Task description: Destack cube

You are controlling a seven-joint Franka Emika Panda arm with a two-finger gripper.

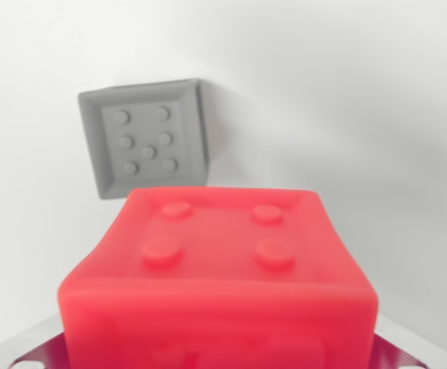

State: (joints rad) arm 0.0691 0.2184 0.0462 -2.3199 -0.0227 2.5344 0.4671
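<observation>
Red cube (217, 284) sits against end effector (217, 361); grey cube (145, 142) beyond.

**Counter, wrist view**

Plain white counter (377, 115), matte, unevenly lit. Grey cube (145, 140) sits directly on it, upper left of centre, seven raised studs on its top face, soft shadow along its right side. Whether the blurred red cube (220, 284) touches the counter: cannot tell.

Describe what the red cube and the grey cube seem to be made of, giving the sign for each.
Red cube: probably soft plastic or rubber; matte, evenly coloured, with rounded edges and four moulded studs. Grey cube: likely moulded plastic too; dull finish, raised rim and seven studs. The blur leaves it open.
</observation>
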